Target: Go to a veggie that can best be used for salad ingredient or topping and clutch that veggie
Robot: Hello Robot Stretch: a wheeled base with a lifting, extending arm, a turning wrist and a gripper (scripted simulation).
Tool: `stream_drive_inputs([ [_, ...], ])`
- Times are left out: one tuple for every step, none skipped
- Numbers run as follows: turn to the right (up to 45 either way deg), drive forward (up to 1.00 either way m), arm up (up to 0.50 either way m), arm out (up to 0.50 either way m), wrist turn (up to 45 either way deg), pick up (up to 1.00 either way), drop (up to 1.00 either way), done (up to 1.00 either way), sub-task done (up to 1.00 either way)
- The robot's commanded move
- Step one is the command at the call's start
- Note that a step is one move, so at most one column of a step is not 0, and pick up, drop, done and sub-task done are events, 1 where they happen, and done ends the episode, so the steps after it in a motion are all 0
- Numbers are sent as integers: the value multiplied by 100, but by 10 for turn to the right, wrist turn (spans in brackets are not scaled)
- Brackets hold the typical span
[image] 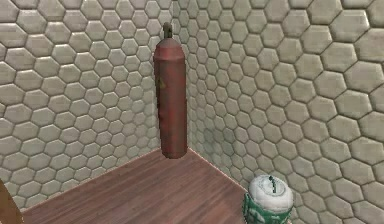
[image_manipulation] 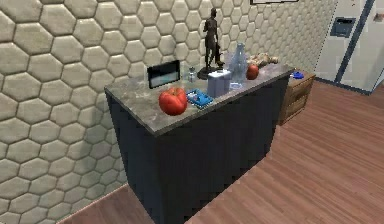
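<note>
A round red vegetable, shaped like a tomato, lies near the front corner of a dark counter with a speckled stone top in the arm side view. A second, smaller red round thing sits farther along the same top, toward the arm side view's right.
On the counter stand a dark statue, a small dark-framed item, a blue object and a clear bottle. Beyond it are a wooden cabinet and a white fridge. Ahead, a red cylinder stands in a hex-tiled corner, with a white-green container on the wood floor.
</note>
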Motion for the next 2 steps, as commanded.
stream_drive_inputs([
  [0, 0, 50, 0, 0, 0, 0, 0, 0],
  [0, 0, 38, 0, 0, 0, 0, 0, 0],
])
